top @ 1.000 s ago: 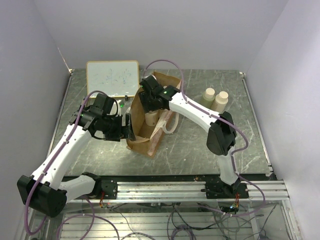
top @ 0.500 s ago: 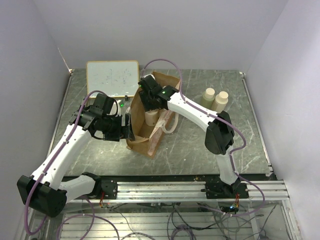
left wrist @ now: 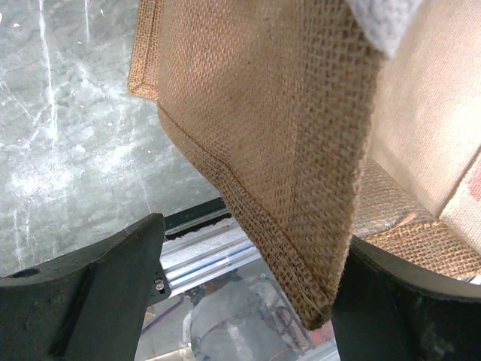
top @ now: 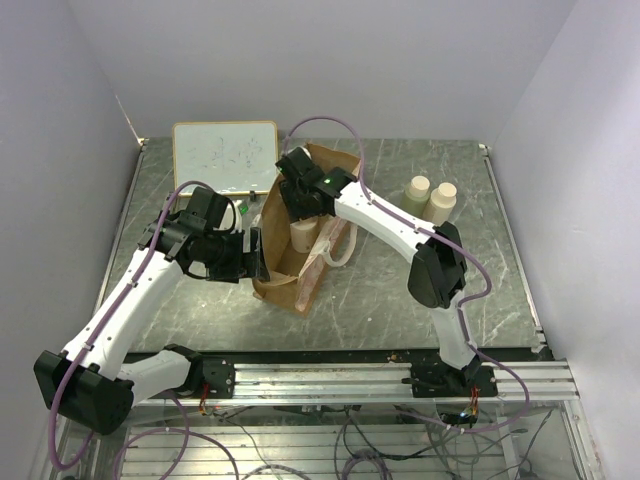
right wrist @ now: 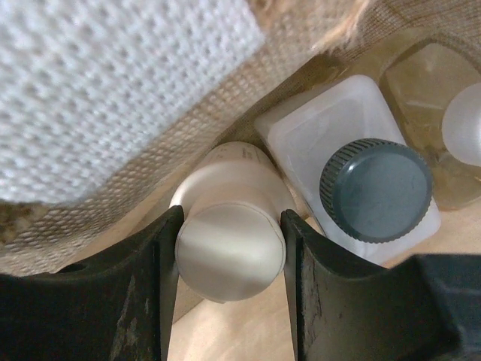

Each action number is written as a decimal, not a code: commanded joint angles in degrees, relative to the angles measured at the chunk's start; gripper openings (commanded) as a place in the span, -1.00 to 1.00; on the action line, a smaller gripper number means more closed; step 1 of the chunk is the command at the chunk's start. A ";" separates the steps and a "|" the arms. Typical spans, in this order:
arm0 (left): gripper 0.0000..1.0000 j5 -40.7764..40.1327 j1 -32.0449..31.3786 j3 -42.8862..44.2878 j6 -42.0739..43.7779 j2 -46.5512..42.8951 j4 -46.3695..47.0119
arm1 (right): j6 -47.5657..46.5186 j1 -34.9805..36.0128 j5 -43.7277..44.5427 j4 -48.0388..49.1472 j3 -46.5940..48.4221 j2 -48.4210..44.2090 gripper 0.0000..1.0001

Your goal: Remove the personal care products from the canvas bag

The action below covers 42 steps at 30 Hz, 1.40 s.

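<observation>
The canvas bag (top: 283, 282) stands open mid-table; its weave fills the left wrist view (left wrist: 263, 113). My right gripper (top: 300, 212) reaches down into it and is shut on the round cap of a cream bottle (top: 303, 238), both fingers pressed to the cap (right wrist: 225, 256). Beside it in the bag stand a white squarish bottle with a dark cap (right wrist: 376, 188) and an amber bottle with a white top (right wrist: 443, 113). My left gripper (top: 255, 255) is open at the bag's left wall. The wall's edge hangs between the jaws against the right finger (left wrist: 406, 301). Two cream bottles (top: 418, 190) (top: 443, 200) stand on the table at the right.
A framed whiteboard (top: 225, 155) lies at the back left, just behind the bag. The bag's cream strap handles (top: 335, 250) hang over its right side. The metal rail (top: 330, 380) runs along the near table edge.
My right arm has shifted slightly toward the back left with its gripper still in the bag. The left arm and the bag have hardly moved.
</observation>
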 commanded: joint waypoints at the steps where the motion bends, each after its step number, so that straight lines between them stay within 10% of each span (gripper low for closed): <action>1: 0.80 0.31 -0.26 1.31 1.38 -1.16 -3.83 | 3.61 0.09 -0.71 1.71 2.90 -4.42 -1.00; 20: 0.80 1.91 -0.31 0.17 0.80 -1.85 -1.93 | 21.17 -6.38 -18.72 9.80 -12.20 -23.80 -1.00; 34: 0.80 3.11 -0.31 -0.27 0.51 -0.60 -0.11 | 36.03 -39.89 -48.50 21.96 -23.10 -40.88 -1.00; 42: 0.79 2.82 -0.31 -0.06 0.61 -0.57 -0.85 | 27.06 -59.48 -52.36 14.03 -23.82 -42.99 -1.00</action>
